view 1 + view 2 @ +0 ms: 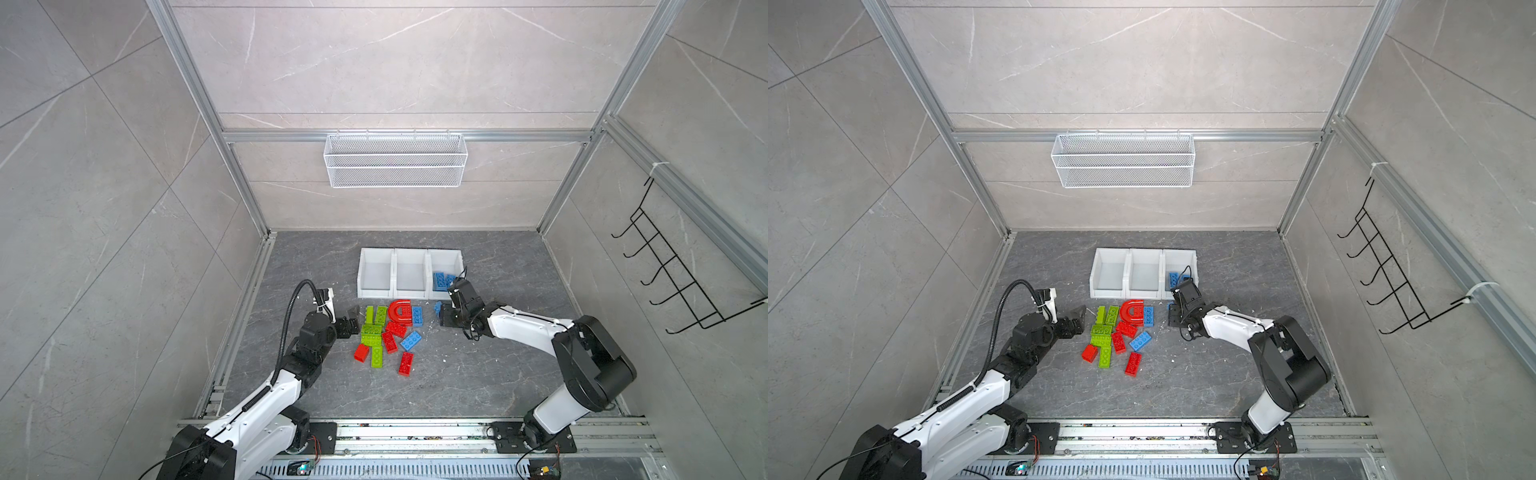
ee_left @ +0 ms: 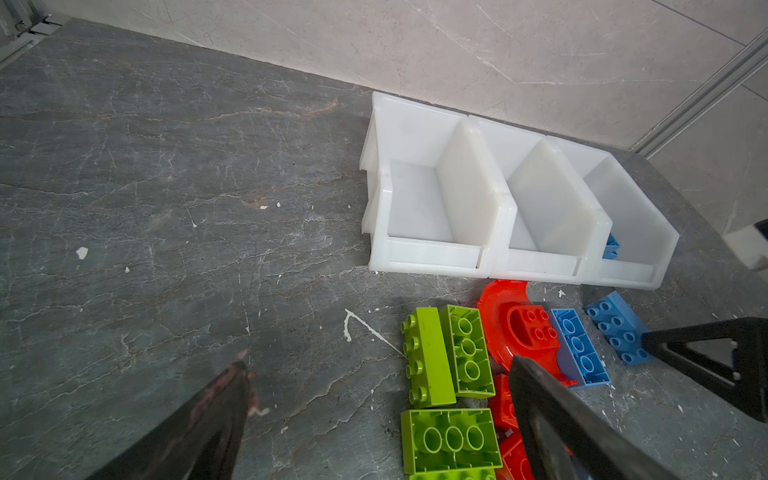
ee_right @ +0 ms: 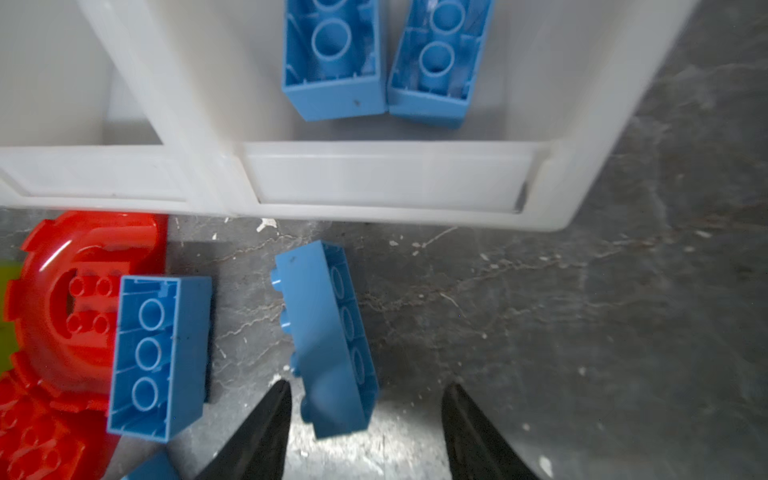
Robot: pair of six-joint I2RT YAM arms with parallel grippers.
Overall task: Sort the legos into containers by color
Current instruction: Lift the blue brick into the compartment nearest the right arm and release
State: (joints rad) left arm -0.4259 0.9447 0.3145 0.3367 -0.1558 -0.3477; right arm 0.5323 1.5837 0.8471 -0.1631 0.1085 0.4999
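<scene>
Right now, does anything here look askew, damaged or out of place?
One blue studded plastic brick lies tipped on its side before the rightmost white plastic bin, within the open right gripper. White chips litter the dark marbled tabletop.

Pale tiled walls (image 1: 395,62) enclose a grey marbled floor (image 1: 478,374).
</scene>
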